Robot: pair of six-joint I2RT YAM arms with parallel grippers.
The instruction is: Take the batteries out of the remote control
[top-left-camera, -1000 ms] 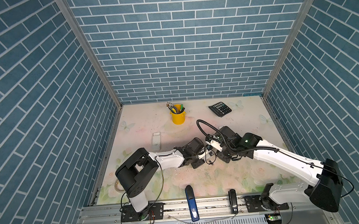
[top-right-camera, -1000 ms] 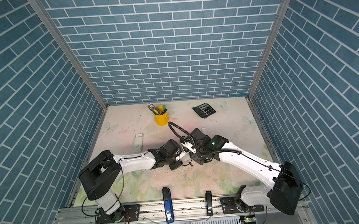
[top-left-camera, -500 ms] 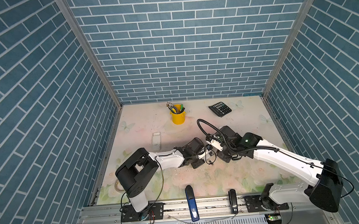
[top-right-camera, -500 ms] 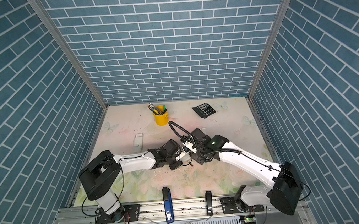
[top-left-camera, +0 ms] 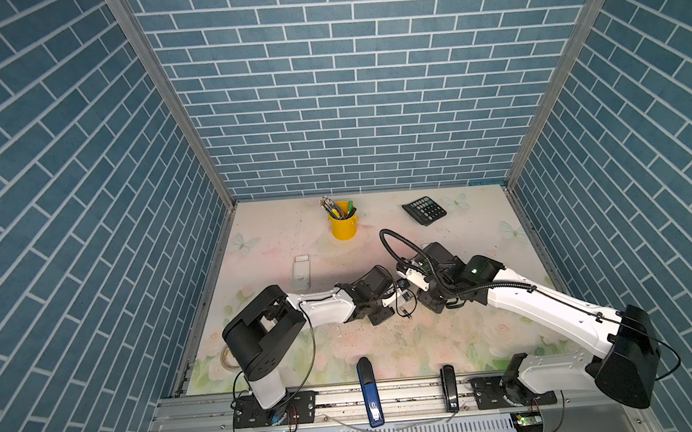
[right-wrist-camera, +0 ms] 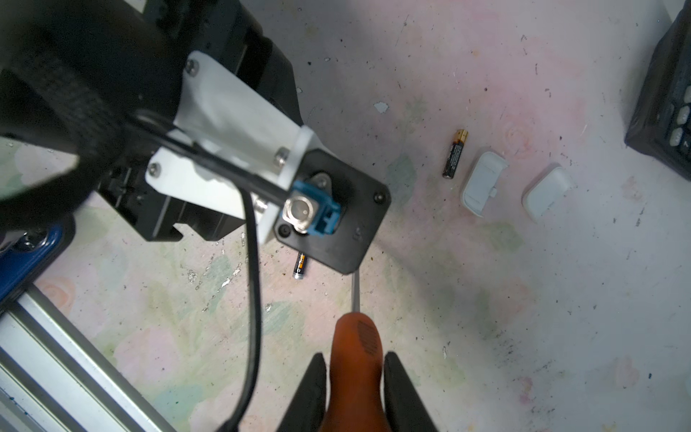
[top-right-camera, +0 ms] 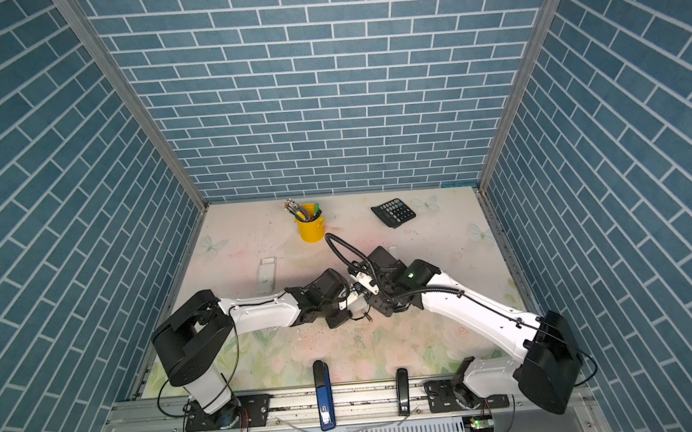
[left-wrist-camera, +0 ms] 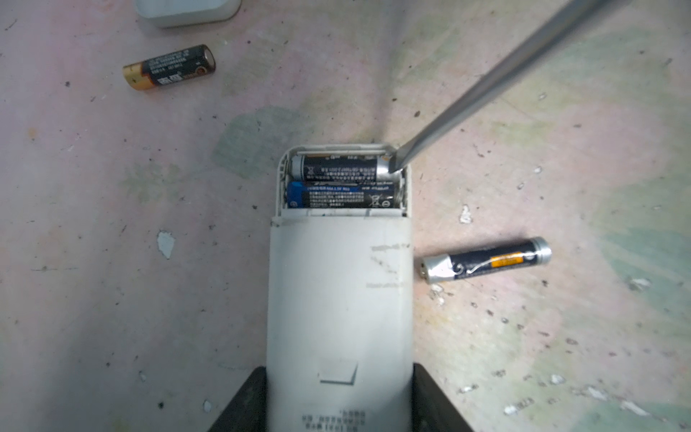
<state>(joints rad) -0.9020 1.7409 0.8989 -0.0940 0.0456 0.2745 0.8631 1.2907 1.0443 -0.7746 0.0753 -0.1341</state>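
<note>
My left gripper [left-wrist-camera: 339, 374] is shut on the white remote control [left-wrist-camera: 338, 299], with one black finger on each side of its body. The battery compartment is uncovered, and two batteries lie in it side by side [left-wrist-camera: 338, 168] [left-wrist-camera: 340, 195]. My right gripper [right-wrist-camera: 355, 361] is shut on the orange handle of a screwdriver [right-wrist-camera: 357, 336]. Its metal shaft [left-wrist-camera: 486, 86] slants down, and the tip rests at the end of the outer battery. Two loose batteries lie on the table, one [left-wrist-camera: 170, 67] beyond the remote and one [left-wrist-camera: 486, 259] beside it.
Two small white covers [right-wrist-camera: 482, 183] [right-wrist-camera: 547, 192] lie near a loose battery [right-wrist-camera: 454, 153]. A calculator [top-left-camera: 424, 210] and a yellow pen cup [top-left-camera: 343, 225] stand at the back. A second white remote [top-left-camera: 300, 268] lies left. A blue stapler [top-left-camera: 369, 390] and a black one [top-left-camera: 449, 387] sit on the front rail.
</note>
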